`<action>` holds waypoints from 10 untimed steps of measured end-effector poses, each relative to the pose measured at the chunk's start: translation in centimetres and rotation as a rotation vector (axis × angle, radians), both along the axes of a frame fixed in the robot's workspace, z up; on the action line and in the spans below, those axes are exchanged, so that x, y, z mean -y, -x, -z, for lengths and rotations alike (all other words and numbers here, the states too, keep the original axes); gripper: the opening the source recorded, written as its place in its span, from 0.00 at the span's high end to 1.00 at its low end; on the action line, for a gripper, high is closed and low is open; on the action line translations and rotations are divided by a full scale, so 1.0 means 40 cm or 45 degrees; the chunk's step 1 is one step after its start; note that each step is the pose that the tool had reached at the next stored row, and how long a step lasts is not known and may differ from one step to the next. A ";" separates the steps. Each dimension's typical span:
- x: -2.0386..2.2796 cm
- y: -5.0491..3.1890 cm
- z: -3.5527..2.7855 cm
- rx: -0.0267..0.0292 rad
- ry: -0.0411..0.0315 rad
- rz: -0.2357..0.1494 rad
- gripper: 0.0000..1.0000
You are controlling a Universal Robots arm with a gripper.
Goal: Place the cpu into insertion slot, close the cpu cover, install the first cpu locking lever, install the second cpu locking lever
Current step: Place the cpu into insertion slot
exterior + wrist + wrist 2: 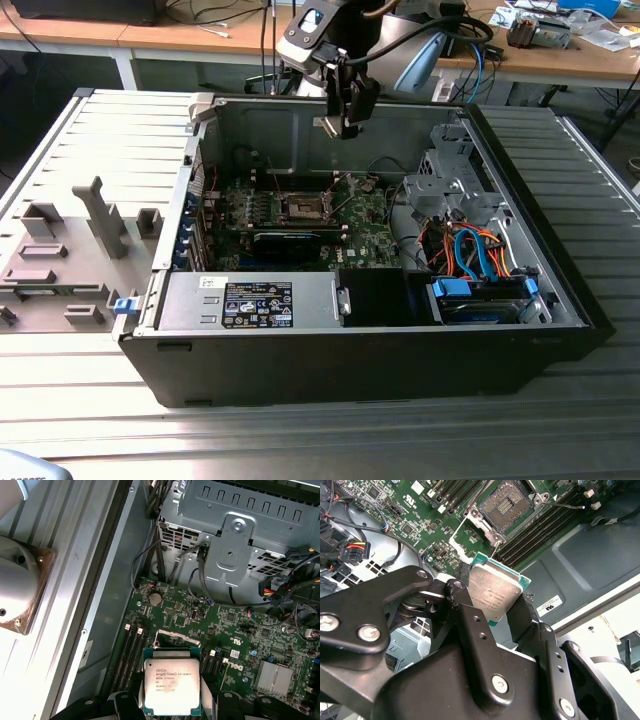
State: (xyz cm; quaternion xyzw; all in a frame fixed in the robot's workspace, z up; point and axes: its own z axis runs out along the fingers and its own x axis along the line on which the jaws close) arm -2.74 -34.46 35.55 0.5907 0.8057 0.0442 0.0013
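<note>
My gripper [338, 125] hangs over the open computer case, near its back wall, shut on the cpu [331, 125]. In both wrist views the cpu [495, 592] [171, 687] is a flat square chip with a silvery top and a green edge, clamped by its sides between two black fingers [459, 597]. The insertion slot [303, 207] [507, 502] lies on the green motherboard below, dark-centred with a shiny rim and nothing in it. The cpu cover [462, 542] stands swung open at the slot's edge. In the first wrist view the chip hides most of the slot [175, 637].
A black graphics card [290, 240] lies just in front of the slot. A metal drive cage [450, 185] and orange and blue cables [470, 250] fill the exterior view's right of the case. A power supply [250, 300] sits at the front. A grey fixture [70, 250] stands outside on the left.
</note>
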 end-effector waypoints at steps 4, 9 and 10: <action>0.000 0.000 0.000 0.0000 0.0000 0.004 0.45; 0.000 0.000 0.000 0.0000 0.0000 0.010 0.45; 0.000 0.000 0.000 -0.0001 0.0000 0.011 0.45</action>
